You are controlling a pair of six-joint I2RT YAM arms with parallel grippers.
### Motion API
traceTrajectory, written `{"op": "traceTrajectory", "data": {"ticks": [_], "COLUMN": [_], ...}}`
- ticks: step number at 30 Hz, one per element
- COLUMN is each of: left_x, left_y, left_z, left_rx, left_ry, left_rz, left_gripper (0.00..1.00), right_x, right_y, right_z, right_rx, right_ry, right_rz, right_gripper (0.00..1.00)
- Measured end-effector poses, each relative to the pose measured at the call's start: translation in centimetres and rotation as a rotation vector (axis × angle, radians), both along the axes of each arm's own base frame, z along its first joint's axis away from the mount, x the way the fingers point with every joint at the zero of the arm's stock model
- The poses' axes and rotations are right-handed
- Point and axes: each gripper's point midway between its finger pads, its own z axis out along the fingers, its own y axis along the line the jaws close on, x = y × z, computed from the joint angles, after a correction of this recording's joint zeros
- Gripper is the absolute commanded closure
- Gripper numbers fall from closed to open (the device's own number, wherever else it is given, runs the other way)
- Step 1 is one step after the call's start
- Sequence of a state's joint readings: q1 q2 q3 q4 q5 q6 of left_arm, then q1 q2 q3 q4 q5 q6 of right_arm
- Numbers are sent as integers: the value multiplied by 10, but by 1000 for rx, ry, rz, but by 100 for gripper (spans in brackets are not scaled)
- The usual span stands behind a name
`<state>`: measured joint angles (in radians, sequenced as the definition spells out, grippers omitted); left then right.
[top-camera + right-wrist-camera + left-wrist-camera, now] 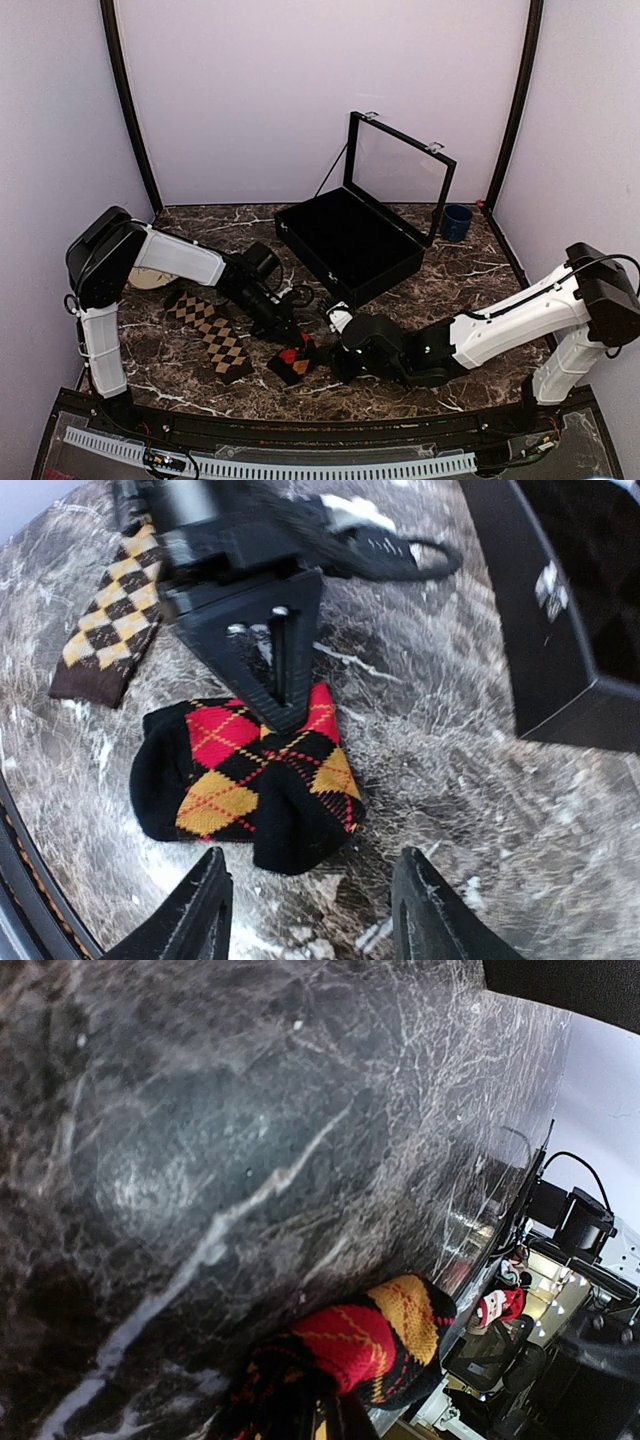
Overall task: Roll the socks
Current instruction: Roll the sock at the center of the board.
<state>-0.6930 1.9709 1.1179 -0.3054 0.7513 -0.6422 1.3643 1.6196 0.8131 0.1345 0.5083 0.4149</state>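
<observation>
Red-and-orange sock (250,780) is lying bundled crosswise just ahead of the released right gripper (315,900), while the clenched left gripper (282,708) is pinching its far edge.

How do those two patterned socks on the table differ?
The red-and-orange sock is bunched into a bundle; the tan sock lies flat as a strip. The left gripper pinches the red-and-orange sock; the tan sock lies untouched. Both are black argyle.
</observation>
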Motion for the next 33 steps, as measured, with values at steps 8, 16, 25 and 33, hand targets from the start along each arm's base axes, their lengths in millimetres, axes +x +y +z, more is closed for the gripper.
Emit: {"op": "traceTrajectory", "data": {"ticks": [8, 16, 25, 33], "left_x": [0, 0, -1, -1], "left_y": [0, 0, 0, -1], "left_z": [-1, -1, -1, -1], "left_rx": [-6, -9, -19, -32], "left_ry": [-5, -5, -4, -6], "left_rz": [-14, -17, -18, -20], "left_gripper": [93, 94, 94, 95], "right_x": [24, 24, 19, 22], "right_y": [-4, 0, 12, 12], "right_z": [-27, -48, -59, -62], "right_rx": [206, 343, 448, 538], "right_ry": [263, 454, 574, 632], "right_rz": [-102, -142, -167, -220], "right_gripper": [48, 49, 50, 53]}}
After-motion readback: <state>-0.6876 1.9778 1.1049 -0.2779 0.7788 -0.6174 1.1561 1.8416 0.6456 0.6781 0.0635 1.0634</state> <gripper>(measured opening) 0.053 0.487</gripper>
